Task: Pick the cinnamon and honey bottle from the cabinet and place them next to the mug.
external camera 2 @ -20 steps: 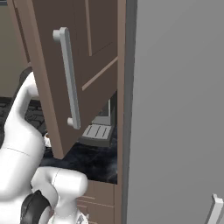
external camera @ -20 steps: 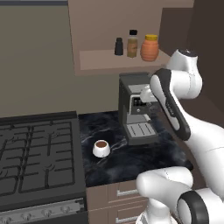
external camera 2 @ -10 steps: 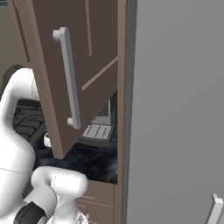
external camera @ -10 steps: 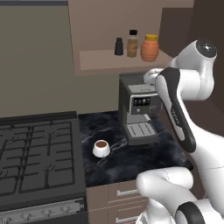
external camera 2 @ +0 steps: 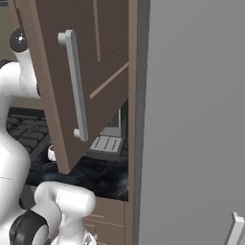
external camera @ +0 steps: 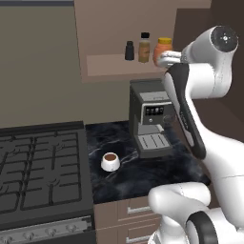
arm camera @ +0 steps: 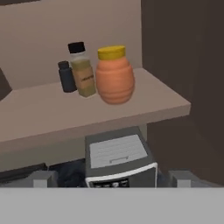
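On the cabinet's shelf board (arm camera: 87, 114) stand the slim amber cinnamon (arm camera: 82, 70) with its black cap and, right of it and touching or nearly so, the squat orange honey bottle (arm camera: 114, 75) with a yellow lid. My gripper (arm camera: 112, 178) is open, fingertips wide apart, a little short of the shelf edge and holding nothing. In the left base view the gripper (external camera: 164, 59) hovers at shelf height just in front of the honey bottle (external camera: 163, 46), with the cinnamon (external camera: 144, 47) to its left. The white mug (external camera: 110, 161) of dark liquid sits on the dark counter below.
A short black bottle (arm camera: 66, 77) stands left of the cinnamon. A coffee machine (external camera: 150, 119) sits under the shelf, right of the mug. The stove (external camera: 40, 167) is at the left. The open cabinet door (external camera 2: 81, 81) and a grey panel (external camera 2: 191, 119) block the right base view.
The arm has swung upward, lifting the hand from in front of the coffee machine to shelf height beside the honey bottle. The bottles and mug have not moved.
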### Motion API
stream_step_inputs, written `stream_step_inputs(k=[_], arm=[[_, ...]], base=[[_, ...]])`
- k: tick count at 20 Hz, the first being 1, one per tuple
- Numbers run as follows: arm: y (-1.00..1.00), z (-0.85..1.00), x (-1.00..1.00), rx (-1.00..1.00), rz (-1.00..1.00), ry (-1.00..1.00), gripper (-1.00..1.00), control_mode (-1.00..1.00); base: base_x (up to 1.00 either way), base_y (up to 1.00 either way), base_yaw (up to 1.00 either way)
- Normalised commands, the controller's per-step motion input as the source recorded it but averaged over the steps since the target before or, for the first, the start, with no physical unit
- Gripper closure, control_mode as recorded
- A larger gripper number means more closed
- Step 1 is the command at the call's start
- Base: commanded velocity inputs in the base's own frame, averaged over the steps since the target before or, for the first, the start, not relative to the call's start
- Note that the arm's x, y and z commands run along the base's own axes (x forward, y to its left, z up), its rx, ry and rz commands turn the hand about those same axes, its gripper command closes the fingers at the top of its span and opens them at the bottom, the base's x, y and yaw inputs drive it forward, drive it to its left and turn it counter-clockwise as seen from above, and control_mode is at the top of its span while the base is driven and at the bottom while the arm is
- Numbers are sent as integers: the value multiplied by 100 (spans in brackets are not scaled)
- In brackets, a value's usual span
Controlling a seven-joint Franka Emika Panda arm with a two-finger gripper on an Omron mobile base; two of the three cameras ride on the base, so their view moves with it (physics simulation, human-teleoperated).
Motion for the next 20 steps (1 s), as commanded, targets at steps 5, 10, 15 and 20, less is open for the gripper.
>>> stream_step_inputs(k=[5, 10, 15, 20], arm=[[0, 65, 12, 6, -11, 0, -100, -100], [-5, 16, 10, 7, 1, 5, -100, -100], [-34, 0, 49, 5, 14, 13, -100, -100], [-26, -1, 52, 1, 10, 9, -100, -100]], base=[[0, 0, 0], [0, 0, 0], [0, 0, 0], [0, 0, 0]])
